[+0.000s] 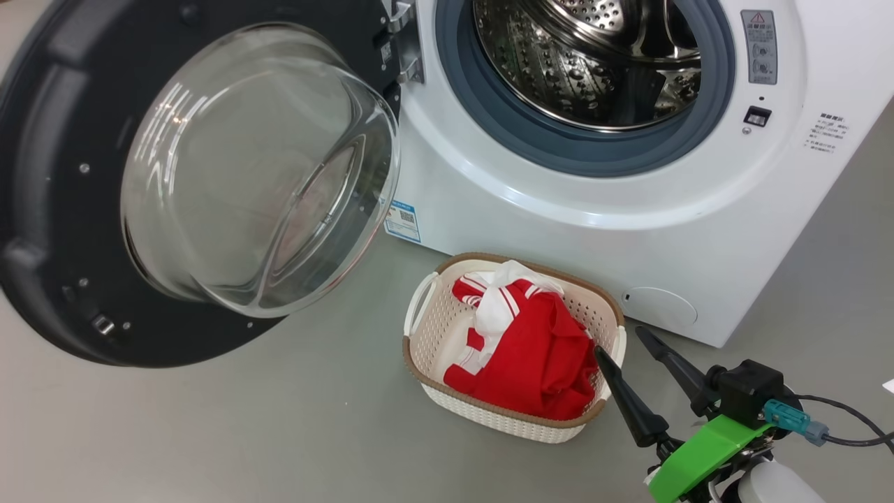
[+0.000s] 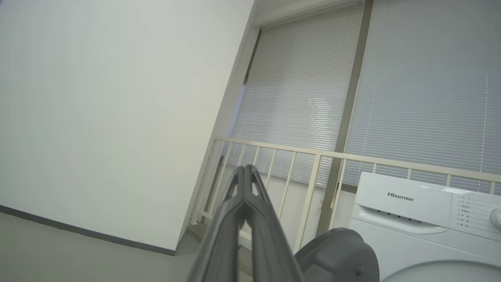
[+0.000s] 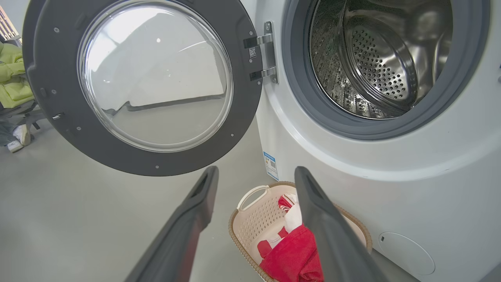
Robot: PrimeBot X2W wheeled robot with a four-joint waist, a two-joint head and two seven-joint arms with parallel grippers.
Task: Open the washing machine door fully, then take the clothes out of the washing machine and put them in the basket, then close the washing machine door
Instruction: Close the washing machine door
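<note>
The washing machine (image 1: 559,230) stands with its door (image 1: 42,175) swung wide open to the left, and the steel drum (image 1: 594,63) looks empty. The red and white clothes (image 1: 538,356) lie bundled in the cream basket (image 1: 440,325) on the floor in front of the machine. My right gripper (image 1: 620,341) hovers open just right of the basket, with nothing between its fingers. In the right wrist view the open gripper (image 3: 256,170) frames the basket (image 3: 250,219) and clothes (image 3: 293,254) below. My left gripper (image 2: 244,169) is shut on nothing and points up at a wall.
Grey floor spreads left of and in front of the basket. In the right wrist view, a person in yellow-green clothing (image 3: 11,74) with a white shoe sits at the far left. In the left wrist view, a cream railing (image 2: 313,156) and window blinds stand behind the machine (image 2: 403,211).
</note>
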